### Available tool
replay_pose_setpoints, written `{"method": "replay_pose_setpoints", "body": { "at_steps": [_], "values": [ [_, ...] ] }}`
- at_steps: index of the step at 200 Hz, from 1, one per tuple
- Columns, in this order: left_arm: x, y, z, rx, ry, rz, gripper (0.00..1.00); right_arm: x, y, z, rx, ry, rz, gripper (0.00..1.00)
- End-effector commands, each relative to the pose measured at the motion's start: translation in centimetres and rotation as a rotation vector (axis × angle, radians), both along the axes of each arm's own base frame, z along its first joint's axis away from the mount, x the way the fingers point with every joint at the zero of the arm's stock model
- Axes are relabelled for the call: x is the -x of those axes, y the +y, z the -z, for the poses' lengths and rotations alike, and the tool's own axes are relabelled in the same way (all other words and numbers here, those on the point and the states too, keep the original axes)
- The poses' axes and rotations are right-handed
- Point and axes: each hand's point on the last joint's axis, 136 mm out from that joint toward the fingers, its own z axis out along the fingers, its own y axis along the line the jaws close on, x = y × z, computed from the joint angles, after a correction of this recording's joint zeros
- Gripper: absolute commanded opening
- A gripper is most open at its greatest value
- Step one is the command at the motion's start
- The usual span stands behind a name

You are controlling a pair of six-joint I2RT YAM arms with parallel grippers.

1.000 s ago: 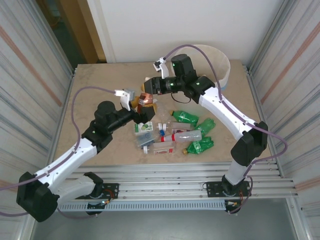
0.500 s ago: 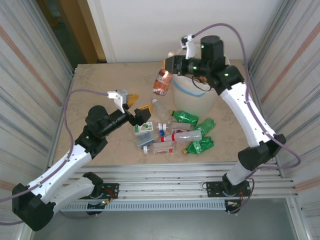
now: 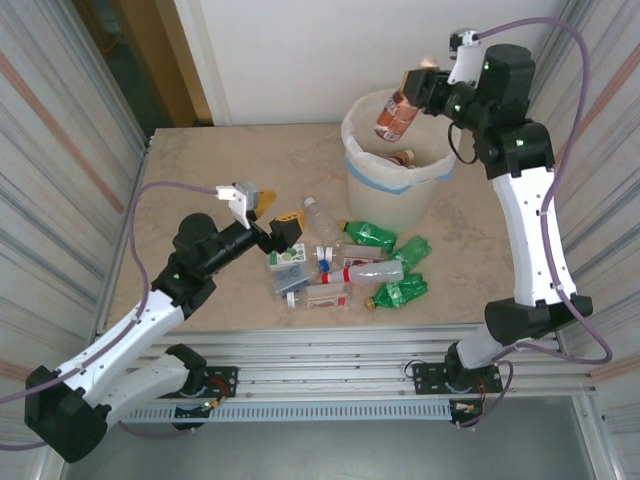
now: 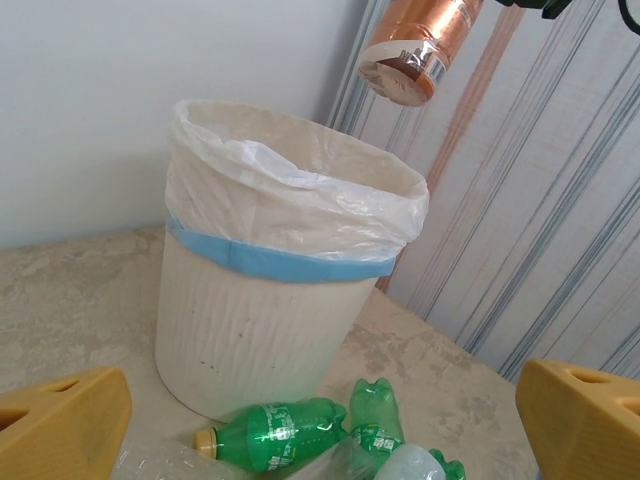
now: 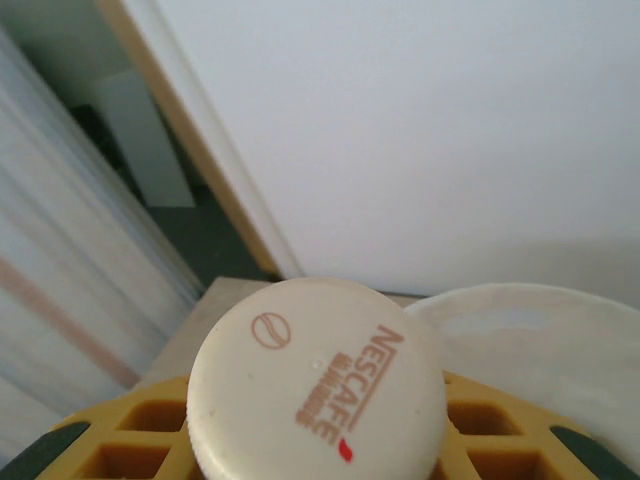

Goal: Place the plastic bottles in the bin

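1. Standing at about 1 o'clock on the table, the bin (image 3: 385, 200) is where it was a second ago. Its liner bag gapes open, and something small already lies inside, though I cannot make out what.
2. The right arm has made the big move. A second ago it was low over the middle of the table. Now it is raised with the right gripper (image 3: 420, 85) above the bin's 12 o'clock rim.
3. That claw is clamped on the cap end of a copper-brown bottle (image 3: 397, 116). The bottle tilts, base down, over the open mouth, clear of the liner. My judgement is that only the release remains for this one.
4. The left gripper (image 3: 277, 212) has hardly moved. It hangs over the table with its jaws spread wide, holding nothing.
5. Three green bottles (image 3: 370, 235) and four clear bottles (image 3: 375, 272) lie untouched at the bin's 6 to 7 o'clock, so most of the job is still ahead.
6. The small cartons (image 3: 287, 265) mixed in beside them are not plastic bottles and should stay put.
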Motion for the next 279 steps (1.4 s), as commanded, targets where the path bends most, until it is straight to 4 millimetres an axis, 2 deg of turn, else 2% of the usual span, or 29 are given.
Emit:
{"method": "replay_pose_setpoints", "body": {
  "at_steps": [1, 20, 70, 111, 164, 193, 219, 255, 279],
  "values": [
    [0.6, 0.3, -1.2, 0.011, -0.052, -0.005, 0.99, -2.1, -1.7, 1.2, 0.062, 0.028, 0.059, 0.18],
    [0.7, 0.5, -1.2, 0.012, -0.052, -0.01, 0.99, -3.9, -2.8, 2.9, 0.108, 0.08, 0.101, 0.18],
    [0.8, 1.3, -1.4, 0.019, -0.055, -0.045, 0.99, -7.8, -4.0, 10.1, 0.205, 0.271, 0.145, 0.19],
    [0.8, 1.4, -1.3, 0.016, -0.051, -0.053, 0.99, -9.5, -3.6, 15.0, 0.228, 0.388, 0.121, 0.21],
    [0.6, 1.6, -0.9, 0.009, -0.043, -0.066, 0.99, -10.8, -2.7, 20.1, 0.221, 0.512, 0.08, 0.23],
    [0.4, 1.7, -0.9, 0.005, -0.037, -0.075, 0.99, -11.3, -2.0, 22.0, 0.199, 0.558, 0.056, 0.29],
    [0.2, 1.8, -0.7, -0.002, -0.023, -0.09, 0.99, -11.6, -1.8, 23.0, 0.187, 0.584, 0.049, 0.42],
    [-0.2, 2.2, -0.4, -0.01, -0.001, -0.121, 0.99, -11.6, -1.9, 22.9, 0.187, 0.583, 0.054, 0.6],
    [-0.6, 2.3, -0.2, -0.016, 0.013, -0.136, 0.99, -11.5, -2.0, 22.1, 0.19, 0.569, 0.059, 0.65]
  ]
}}
